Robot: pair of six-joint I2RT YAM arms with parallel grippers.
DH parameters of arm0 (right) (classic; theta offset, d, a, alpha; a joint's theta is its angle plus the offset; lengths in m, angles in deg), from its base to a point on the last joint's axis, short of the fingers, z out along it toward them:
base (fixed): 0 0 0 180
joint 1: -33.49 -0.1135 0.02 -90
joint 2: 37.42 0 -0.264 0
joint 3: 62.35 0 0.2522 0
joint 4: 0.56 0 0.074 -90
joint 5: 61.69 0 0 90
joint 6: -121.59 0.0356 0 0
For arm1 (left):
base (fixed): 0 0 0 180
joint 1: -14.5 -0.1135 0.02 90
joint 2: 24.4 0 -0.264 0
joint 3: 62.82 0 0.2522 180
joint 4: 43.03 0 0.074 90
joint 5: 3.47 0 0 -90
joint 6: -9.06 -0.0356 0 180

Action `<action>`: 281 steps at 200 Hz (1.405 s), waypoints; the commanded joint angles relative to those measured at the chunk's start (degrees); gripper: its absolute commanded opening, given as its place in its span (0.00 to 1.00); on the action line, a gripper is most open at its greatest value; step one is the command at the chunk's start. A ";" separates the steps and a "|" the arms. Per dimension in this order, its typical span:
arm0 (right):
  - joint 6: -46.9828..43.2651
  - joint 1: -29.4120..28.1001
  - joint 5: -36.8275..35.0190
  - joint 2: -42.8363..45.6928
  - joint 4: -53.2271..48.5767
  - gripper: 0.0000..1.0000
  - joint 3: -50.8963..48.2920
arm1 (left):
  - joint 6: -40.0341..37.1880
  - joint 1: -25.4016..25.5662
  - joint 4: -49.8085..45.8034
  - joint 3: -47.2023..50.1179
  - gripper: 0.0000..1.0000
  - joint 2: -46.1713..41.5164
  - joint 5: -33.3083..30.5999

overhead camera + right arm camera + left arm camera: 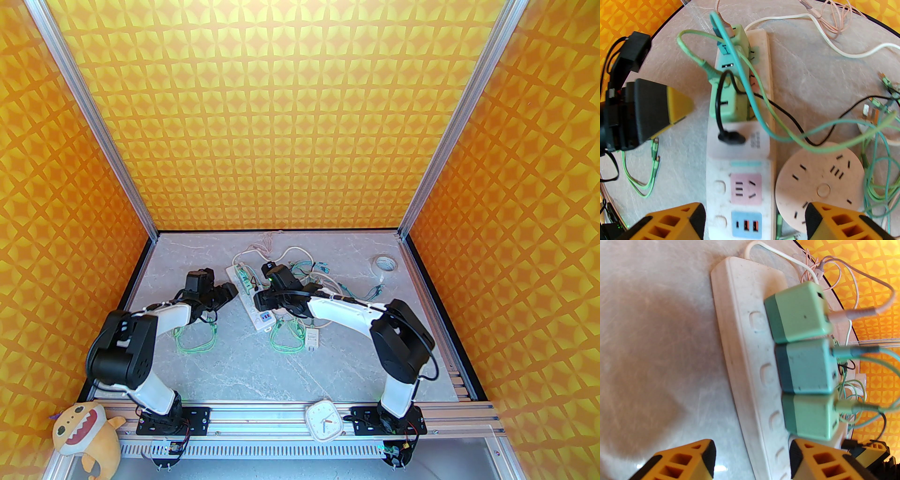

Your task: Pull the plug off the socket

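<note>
A white power strip (pixel 257 322) lies on the grey worktop (pixel 234 361), running from far to near between the two arms. Three green plugs stand in a row in its far half, each seated in a socket with a cable leaving its top: the far one (pixel 799 312), the middle one (pixel 808 366) and the near one (pixel 811 419).

The left end effector (pixel 752 451) is spread, holding nothing. It sits low at the strip's left side, and in its own camera the strip passes through the gap between the fingers. Its right finger (pixel 818 462) lies just near of the nearest green plug; whether they touch I cannot tell.

The right end effector (pixel 755 209) is also spread and empty, above the near half of the strip. One finger is out to the left of the strip and the other over a round socket block (pixel 820 180) just right of it. A black lead (pixel 731 137) is plugged into a white block (pixel 752 145) on the strip, just near of the green plugs.

Green cables lie tangled on the right, and a roll of tape (pixel 386 263) sits at the far right.
</note>
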 commanded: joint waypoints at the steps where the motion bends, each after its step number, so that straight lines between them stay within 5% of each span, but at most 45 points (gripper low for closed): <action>1: -0.56 -0.26 -1.44 -2.54 -0.68 0.75 2.53 | 0.53 -1.10 5.95 0.10 0.56 2.32 2.59; 117: -1.49 -0.30 -2.63 -12.14 -3.72 0.78 12.55 | 3.26 0.09 7.75 -0.84 0.51 7.88 4.39; 205: -3.15 -0.46 -3.71 -16.78 -6.88 0.76 18.35 | -2.17 3.36 -8.44 -7.07 0.46 8.74 -4.02; 221: -3.42 -0.66 -4.46 -17.22 -6.93 0.76 18.86 | -2.32 3.41 -9.83 -8.03 0.37 9.67 -4.23; 281: -4.63 -1.25 -5.90 -19.27 -7.74 0.74 21.00 | -2.19 3.55 -10.58 -8.76 0.36 10.78 -4.22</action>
